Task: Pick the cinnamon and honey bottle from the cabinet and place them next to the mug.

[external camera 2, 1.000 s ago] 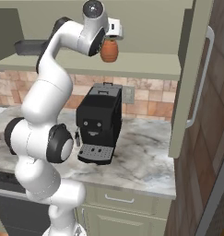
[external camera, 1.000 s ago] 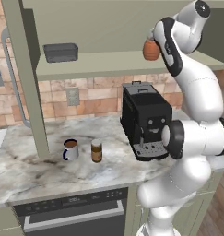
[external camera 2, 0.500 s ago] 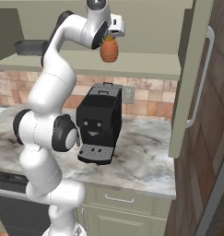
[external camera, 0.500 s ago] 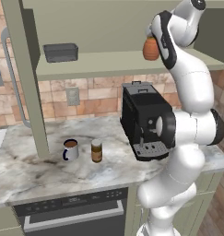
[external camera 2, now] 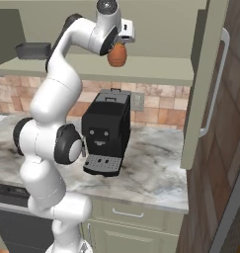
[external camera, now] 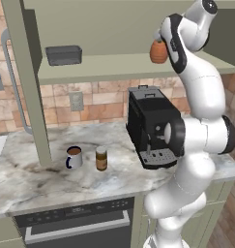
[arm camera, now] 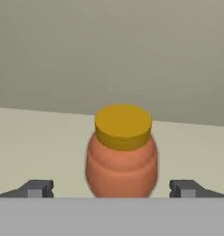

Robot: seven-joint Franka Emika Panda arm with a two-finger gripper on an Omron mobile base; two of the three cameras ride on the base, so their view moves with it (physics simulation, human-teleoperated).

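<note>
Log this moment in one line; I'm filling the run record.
gripper: open, short of honey bottle | honey bottle: on cabinet shelf | cinnamon: beside mug

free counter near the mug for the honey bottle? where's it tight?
Bare marble lies left of and in front of the mug, out to the counter edge. More lies between the cinnamon and the coffee machine. Tight: the mug-cinnamon gap. The honey bottle sits on the shelf, ahead of the open gripper's fingers.
</note>
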